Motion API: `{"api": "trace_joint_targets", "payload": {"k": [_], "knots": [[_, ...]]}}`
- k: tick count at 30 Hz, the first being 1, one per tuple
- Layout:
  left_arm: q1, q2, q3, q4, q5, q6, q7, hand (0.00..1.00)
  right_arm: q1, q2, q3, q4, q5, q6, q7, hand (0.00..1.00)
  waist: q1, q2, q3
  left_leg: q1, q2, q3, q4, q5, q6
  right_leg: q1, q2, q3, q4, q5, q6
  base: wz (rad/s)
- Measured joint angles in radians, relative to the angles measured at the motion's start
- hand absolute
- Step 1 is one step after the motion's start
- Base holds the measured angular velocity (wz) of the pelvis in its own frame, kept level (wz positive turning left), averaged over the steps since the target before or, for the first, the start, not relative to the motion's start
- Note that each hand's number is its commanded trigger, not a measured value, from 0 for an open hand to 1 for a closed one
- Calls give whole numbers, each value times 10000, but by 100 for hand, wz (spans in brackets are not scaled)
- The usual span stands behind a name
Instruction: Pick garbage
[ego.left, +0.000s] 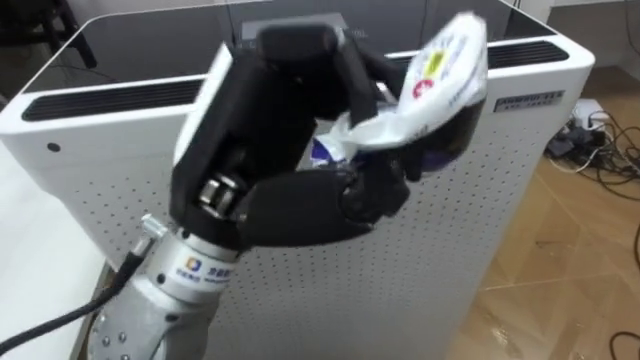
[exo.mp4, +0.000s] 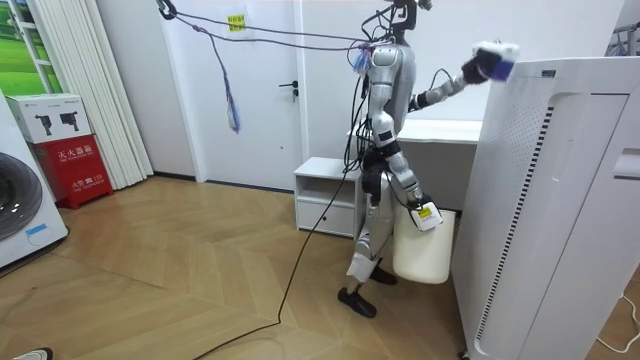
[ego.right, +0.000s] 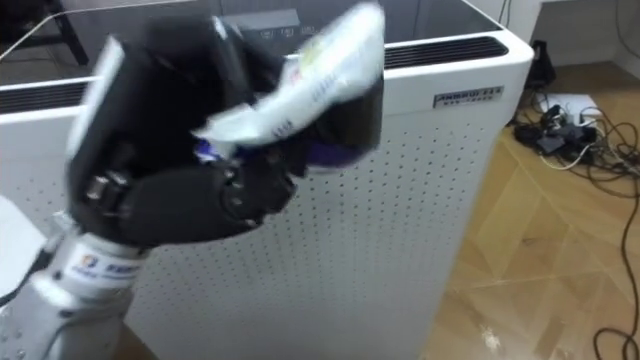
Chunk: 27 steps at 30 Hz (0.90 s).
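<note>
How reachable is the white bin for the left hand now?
Probably yes: the left hand, shut on a crumpled wrapper beside the air purifier's top, has open space down to the white bin by the right hand.

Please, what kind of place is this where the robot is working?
Probably a room of a home, or a test room furnished like one: a washing machine at the room view's left, a wooden floor, a white door and a tall white perforated appliance.

White-blue wrapper (ego.left: 440, 75), black left hand (ego.left: 280, 150), white dotted cabinet (ego.left: 400, 280), herringbone floor (ego.left: 580, 260).
</note>
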Motion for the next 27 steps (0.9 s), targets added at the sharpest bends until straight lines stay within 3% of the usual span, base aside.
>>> {"api": "trace_joint_targets", "payload": {"k": [6,13,17,19,27], "knots": [[363,-18,-687,2522,8,167,-300,100,-862,34,-14,645,5,-3,-123,100,-55,275,110,-760,-3,-126,321,42,42,-777,-51,-54,411,-10,-12,5],[374,-65,-902,4378,690,139,-454,100,-1654,-14,-33,1325,7,-74,-205,100,-54,274,183,-1905,1,-149,639,183,64,-1938,-100,-91,891,-15,-53,4],[357,-263,-936,5424,705,132,-437,100,-1944,-26,-34,1506,119,-79,-343,100,-41,272,239,-2394,9,-134,833,203,89,-2464,-183,-75,1137,-16,-60,0],[354,-221,-1002,5742,743,98,-440,100,-2169,-68,-36,1510,241,-78,-394,100,-27,306,333,-2836,19,-118,1017,203,91,-2941,-214,-66,1403,-25,-73,-3],[207,-357,-1438,7512,1136,51,-453,100,-2699,20,-85,1565,366,-79,-505,100,232,324,407,-3750,30,171,1126,327,157,-4162,-240,237,1950,-37,-95,-9]]}}
